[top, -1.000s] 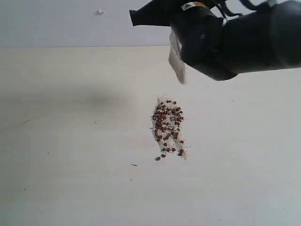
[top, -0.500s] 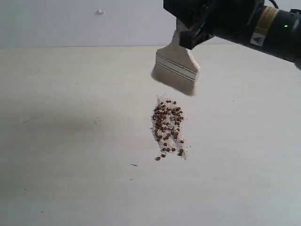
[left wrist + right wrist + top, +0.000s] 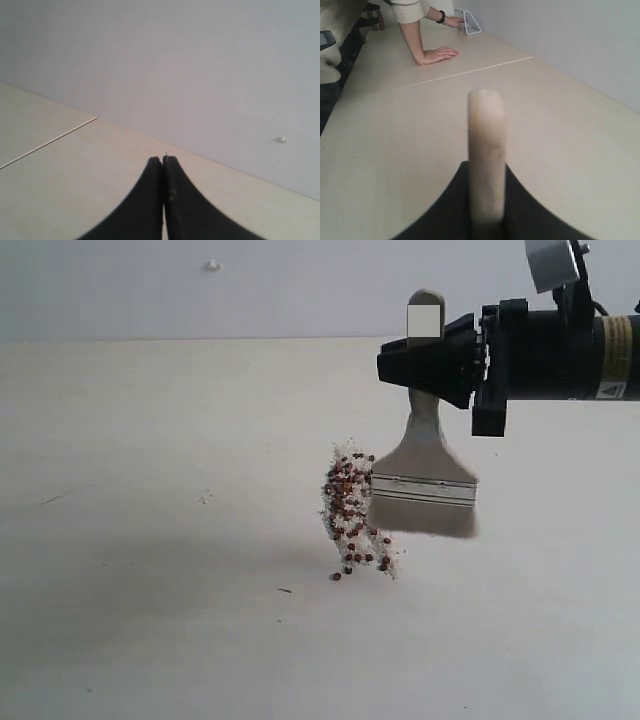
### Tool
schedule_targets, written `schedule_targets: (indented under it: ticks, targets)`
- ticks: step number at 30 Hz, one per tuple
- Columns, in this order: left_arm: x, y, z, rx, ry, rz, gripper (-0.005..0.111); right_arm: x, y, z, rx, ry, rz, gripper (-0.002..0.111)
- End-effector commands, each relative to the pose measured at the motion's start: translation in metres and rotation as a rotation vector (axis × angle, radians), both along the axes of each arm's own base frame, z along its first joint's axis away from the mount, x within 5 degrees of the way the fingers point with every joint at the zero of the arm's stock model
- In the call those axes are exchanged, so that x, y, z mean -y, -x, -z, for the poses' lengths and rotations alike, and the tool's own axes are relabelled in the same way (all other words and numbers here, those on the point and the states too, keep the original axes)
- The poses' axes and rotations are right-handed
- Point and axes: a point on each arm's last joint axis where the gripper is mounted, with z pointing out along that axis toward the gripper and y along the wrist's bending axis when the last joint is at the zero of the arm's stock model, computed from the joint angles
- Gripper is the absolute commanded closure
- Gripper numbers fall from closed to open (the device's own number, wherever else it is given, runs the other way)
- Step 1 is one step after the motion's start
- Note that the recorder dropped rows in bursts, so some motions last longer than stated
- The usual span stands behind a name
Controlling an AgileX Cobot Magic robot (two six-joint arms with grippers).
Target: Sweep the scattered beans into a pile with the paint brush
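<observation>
At the right gripper [image 3: 420, 365]: clamped on the handle of the paint brush [image 3: 424, 465], partway up, head down and handle end up.
Brush pose: held upright, bristles [image 3: 422, 517] low toward the table [image 3: 150, 540], broad face turned to the camera, narrow edge toward the beans [image 3: 352, 505]; probably posed so to draw alongside before a push.
Brush position: just beside the pile [image 3: 350, 490], on its right in the exterior view; touching its edge or not, could not tell.
Beans: already gathered into one narrow cluster with whitish crumbs, a few strays at the near end; judged nearly done, with tidying left.
Left gripper [image 3: 163, 161]: shut on nothing, pointed at the bare wall [image 3: 200, 60], apparently parked clear of the sweep.
Writing: pale square patch [image 3: 424, 320] high on the handle, blank; small sticker [image 3: 612, 388] on the right arm, too small to read; no brand made out.
Farther out: a person's hand [image 3: 437, 54] rested flat on the table's far end.
</observation>
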Motion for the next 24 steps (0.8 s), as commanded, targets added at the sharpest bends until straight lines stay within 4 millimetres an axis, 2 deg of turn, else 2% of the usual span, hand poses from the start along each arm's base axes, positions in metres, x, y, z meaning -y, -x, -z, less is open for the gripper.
schedule_targets:
  ticks: [1, 7, 10, 15, 19, 24]
  targets:
    - [0.000, 0.001, 0.000, 0.002, -0.008, -0.002, 0.107, -0.006, 0.004, -0.001, -0.021, -0.018, -0.036, 0.108]
    - [0.000, 0.001, 0.000, 0.002, -0.008, -0.002, 0.107, -0.043, 0.024, 0.003, 0.023, 0.036, -0.219, 0.108]
    - [0.000, 0.001, 0.000, 0.002, -0.008, -0.002, 0.107, -0.053, 0.030, 0.004, 0.033, 0.043, -0.265, 0.108]
    - [0.000, 0.001, 0.000, 0.002, -0.008, -0.002, 0.107, -0.055, 0.032, 0.008, 0.018, 0.038, -0.268, 0.108]
    - [0.000, 0.001, 0.000, 0.002, -0.008, -0.002, 0.107, -0.054, 0.036, 0.029, -0.011, 0.039, -0.259, 0.108]
    - [0.000, 0.001, 0.000, 0.002, -0.008, -0.002, 0.107, -0.055, 0.031, 0.052, -0.043, 0.045, -0.255, 0.108]
